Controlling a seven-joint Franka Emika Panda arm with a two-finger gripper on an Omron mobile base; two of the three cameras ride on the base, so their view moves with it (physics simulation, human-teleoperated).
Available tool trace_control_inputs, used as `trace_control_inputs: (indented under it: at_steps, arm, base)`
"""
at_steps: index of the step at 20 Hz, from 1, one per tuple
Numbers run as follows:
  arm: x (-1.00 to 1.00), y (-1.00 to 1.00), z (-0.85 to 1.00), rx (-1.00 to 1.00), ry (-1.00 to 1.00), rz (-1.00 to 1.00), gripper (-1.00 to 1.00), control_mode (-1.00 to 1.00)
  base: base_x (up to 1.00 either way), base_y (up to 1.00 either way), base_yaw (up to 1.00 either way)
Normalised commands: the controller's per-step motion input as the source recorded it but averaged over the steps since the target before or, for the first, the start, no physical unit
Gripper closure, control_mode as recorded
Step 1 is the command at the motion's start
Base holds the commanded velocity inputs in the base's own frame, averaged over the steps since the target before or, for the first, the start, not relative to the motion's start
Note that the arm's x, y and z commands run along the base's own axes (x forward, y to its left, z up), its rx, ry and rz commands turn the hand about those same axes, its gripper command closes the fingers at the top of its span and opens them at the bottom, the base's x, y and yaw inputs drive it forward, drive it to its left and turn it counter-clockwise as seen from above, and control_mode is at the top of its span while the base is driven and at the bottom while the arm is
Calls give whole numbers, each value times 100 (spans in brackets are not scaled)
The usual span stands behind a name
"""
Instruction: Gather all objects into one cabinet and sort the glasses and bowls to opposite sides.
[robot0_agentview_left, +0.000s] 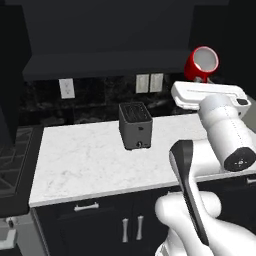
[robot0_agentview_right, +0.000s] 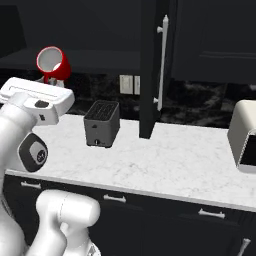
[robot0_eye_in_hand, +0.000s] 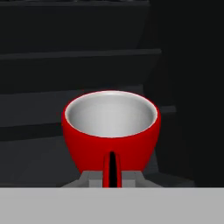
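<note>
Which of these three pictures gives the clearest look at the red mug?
The hand view: the red mug sits close and centred, its white inside and its handle facing the camera. In the left base view and right base view it is small, tipped on its side, raised above the counter ahead of the white hand.
</note>
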Motion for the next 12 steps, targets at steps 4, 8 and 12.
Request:
trace_control_inputs:
  at_steps: [4, 8, 12]
  arm:
    - [0, 0, 0, 0, 0, 0, 100, 100]
    - [0, 0, 0, 0, 0, 0, 100, 100]
    - [0, 0, 0, 0, 0, 0, 100, 100]
  base:
    - [-88, 0, 4]
    - [-53, 11, 10]
    - [-24, 29, 20]
